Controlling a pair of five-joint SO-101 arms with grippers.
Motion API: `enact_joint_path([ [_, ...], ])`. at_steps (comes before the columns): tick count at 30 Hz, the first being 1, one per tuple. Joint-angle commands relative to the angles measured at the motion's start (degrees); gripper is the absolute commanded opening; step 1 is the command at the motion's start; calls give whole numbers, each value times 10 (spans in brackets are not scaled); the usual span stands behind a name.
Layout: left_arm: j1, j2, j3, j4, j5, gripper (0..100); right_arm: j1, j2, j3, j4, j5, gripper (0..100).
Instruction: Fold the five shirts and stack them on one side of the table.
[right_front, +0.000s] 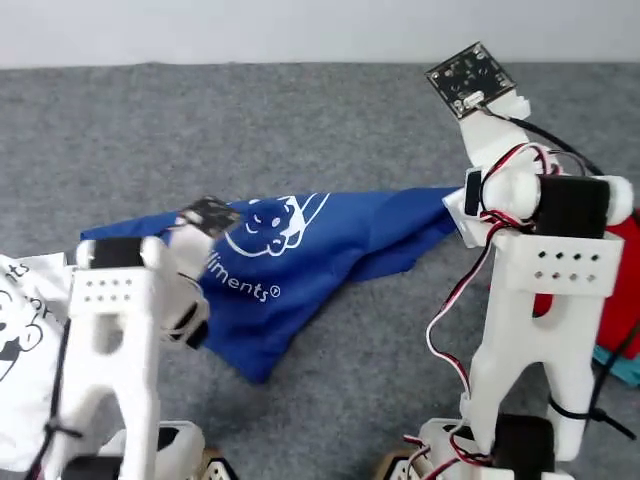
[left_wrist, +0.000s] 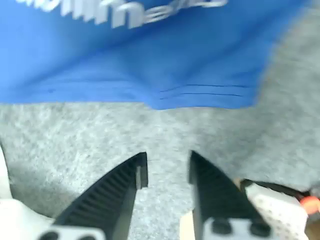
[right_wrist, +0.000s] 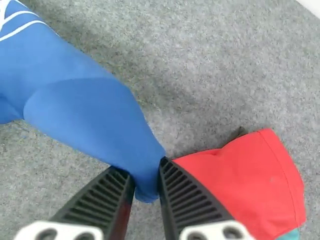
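Limp blue cloth shirt with white print (right_front: 300, 265) lay rumpled mid-way across the grey table (right_front: 250, 120), one corner pinched tight in the right gripper (right_wrist: 146, 187), left gripper (left_wrist: 167, 170) parted, empty, beside its hem; soft, light, likely to sag, so best taken at hem corners.

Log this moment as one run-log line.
right pincer: shut on blue shirt edge | left pincer: open, short of its hem | red shirt: beside right pincer | fold: not yet done
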Motion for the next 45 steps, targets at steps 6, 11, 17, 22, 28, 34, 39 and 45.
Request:
enact_joint_path([
  [6,193,-2,-14,-25,128,230,-15,14,-26,5,2,10],
  [11,236,147,-16,-87,156,232,-15,20,-26,7,1,10],
  [17,248,273,-15,-164,179,230,-11,21,-26,7,3,10],
  [22,222,331,-15,-205,179,227,-11,21,-26,7,4,10],
  [28,193,363,-16,-232,175,133,-9,20,-26,7,5,10],
  [34,180,337,-36,-178,158,16,17,14,-31,3,5,10],
  [39,150,189,-79,-91,138,14,9,-28,-31,-1,6,10],
  [45,95,5,-196,8,113,14,1,-96,-31,-57,5,10],
])
